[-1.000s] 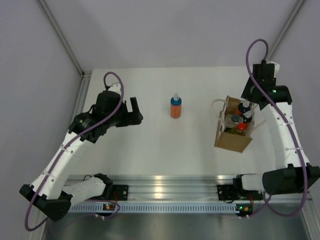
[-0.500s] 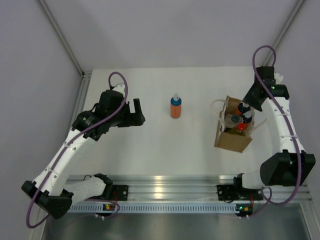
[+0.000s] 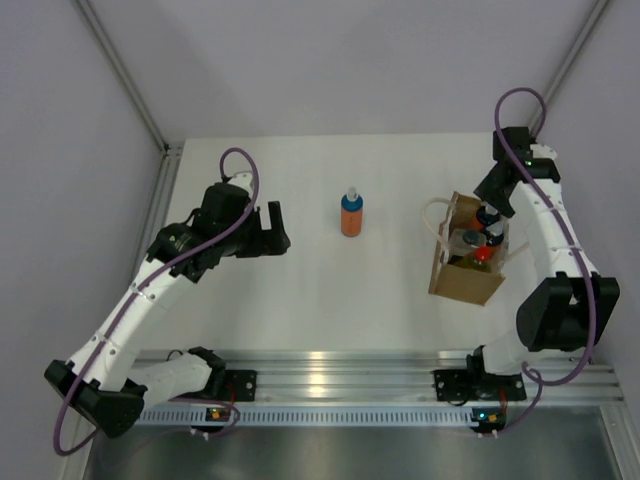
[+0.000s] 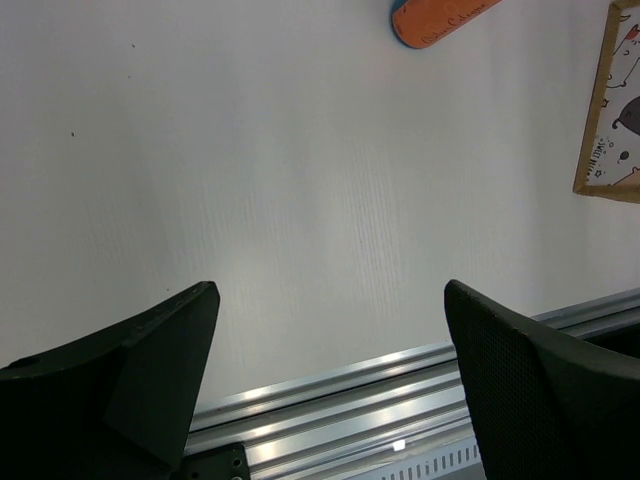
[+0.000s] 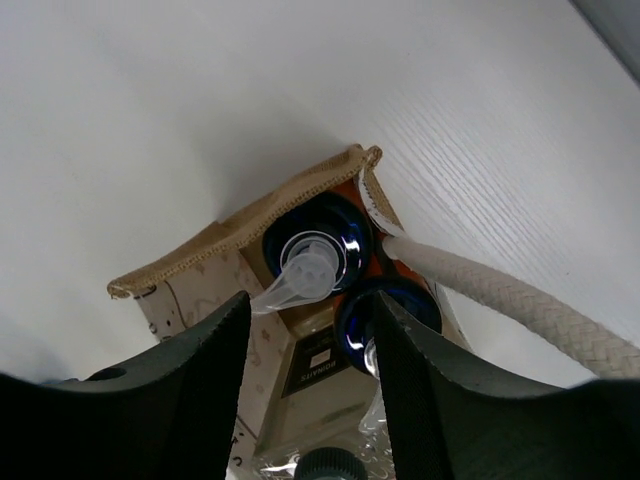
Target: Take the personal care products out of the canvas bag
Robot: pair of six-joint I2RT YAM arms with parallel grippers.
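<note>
The tan canvas bag (image 3: 462,272) stands right of centre, its rim (image 5: 238,226) and cream handle (image 5: 497,297) under my right wrist. Inside it stand two orange bottles with blue caps (image 5: 312,262) (image 5: 392,318), a clear squarish bottle with a dark cap (image 5: 330,466) and a red-capped one (image 3: 482,254). My right gripper (image 5: 310,312) hovers just above the bag's far end, open, its jaws either side of the caps and holding nothing. Another orange bottle (image 3: 350,215) stands on the table mid-way. My left gripper (image 3: 272,228) is open and empty to that bottle's left.
A white table (image 3: 320,290) with an aluminium rail (image 3: 330,372) along its near edge. Grey walls enclose the back and both sides. In the left wrist view the orange bottle (image 4: 440,16) shows at the top and the bag's patterned side (image 4: 614,110) at the right edge.
The right wrist has swung in over the bag's far end and its jaws have widened. The left gripper has drifted slightly toward the centre.
</note>
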